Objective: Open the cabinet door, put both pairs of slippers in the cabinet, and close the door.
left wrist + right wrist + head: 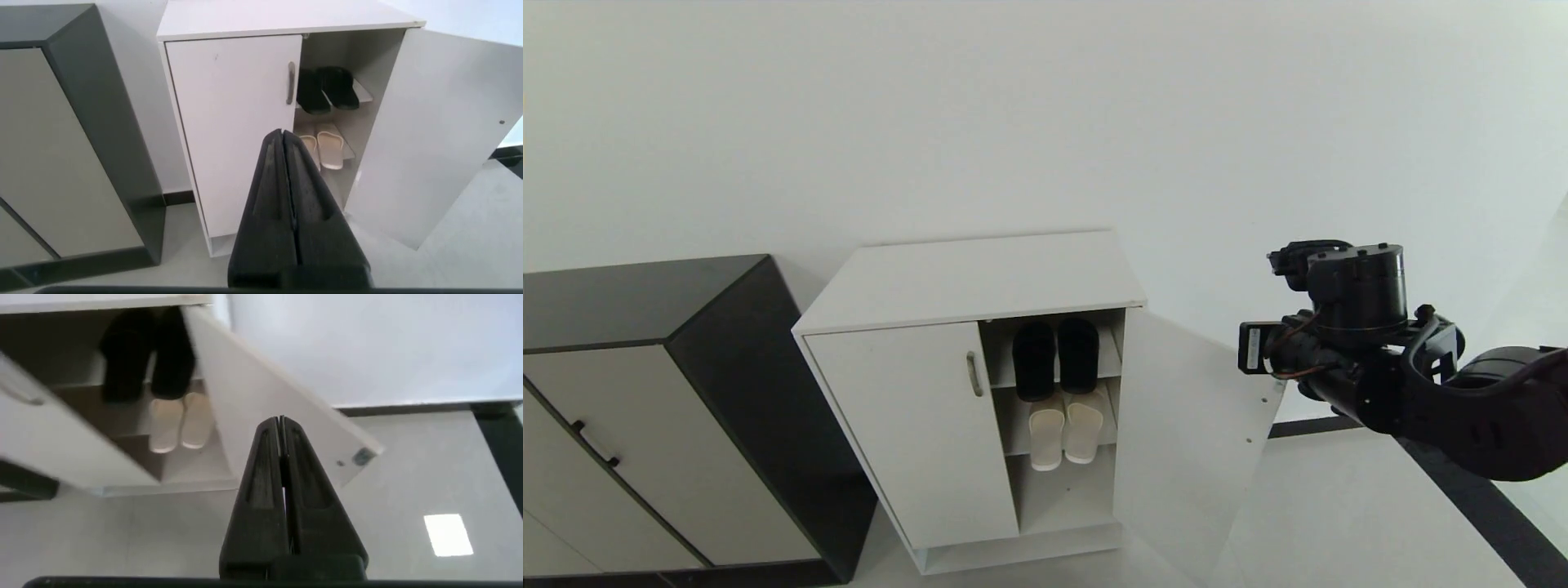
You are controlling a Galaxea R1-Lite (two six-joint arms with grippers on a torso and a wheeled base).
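You have the white cabinet [968,282] at lower centre of the head view. Its right door [1192,425] is swung open and its left door [915,433] is shut. The black slippers [1055,357] sit on the top shelf and the cream slippers [1062,425] on the shelf below. Your right arm [1380,384] hangs at the right edge, near the open door's free edge; whether it touches is hard to say. The wrist views add the finger state: the right gripper [282,425] and the left gripper [283,135] each have their fingers pressed together, holding nothing. A dark cabinet [645,302] stands at left.

all three views face the cabinet [968,282]
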